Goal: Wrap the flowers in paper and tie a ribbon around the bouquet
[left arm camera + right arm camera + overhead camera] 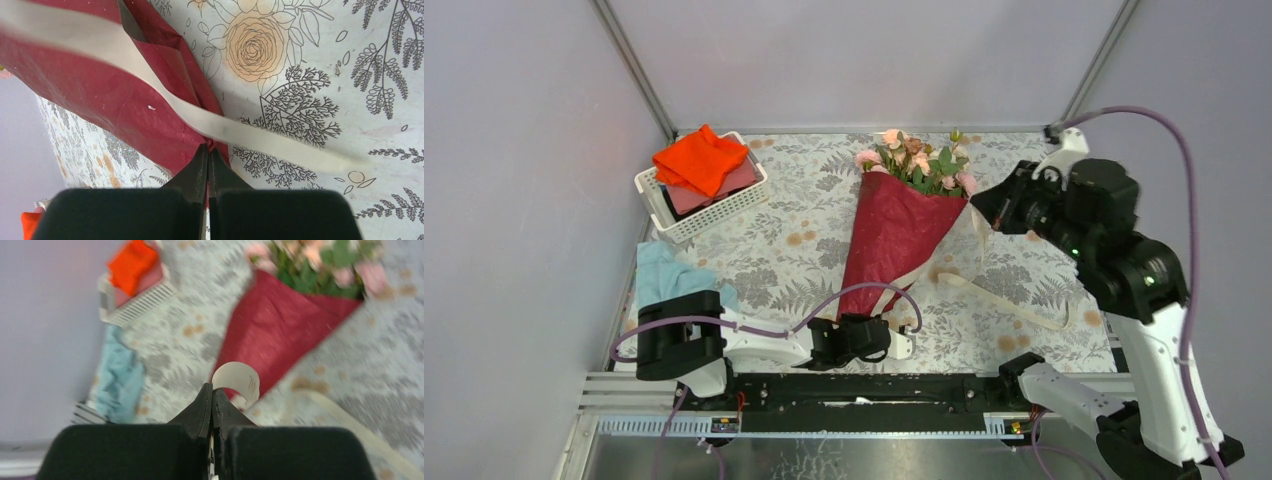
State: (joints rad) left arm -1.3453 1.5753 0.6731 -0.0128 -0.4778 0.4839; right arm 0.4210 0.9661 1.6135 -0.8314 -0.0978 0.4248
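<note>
Likely step: tying | left hand (208,150) pinches paper (100,95) at bouquet (899,225) tip | right hand (212,390) grips ribbon (236,376) beside bouquet | next: loop ribbon round it

No legible text, label, brand or number in any view.

Checked surface by surface:
- The bench (350,100) cover has line-drawn roses and ferns, with no lettering among them.
- The curled end of the ribbon (235,376) in the right wrist view has a few faint dark strokes near its edge. They are too blurred to read as characters.
- The paper (100,95) has one small white fleck, not a character.
- The basket (714,208) in the top view is too small to show any marking.
</note>
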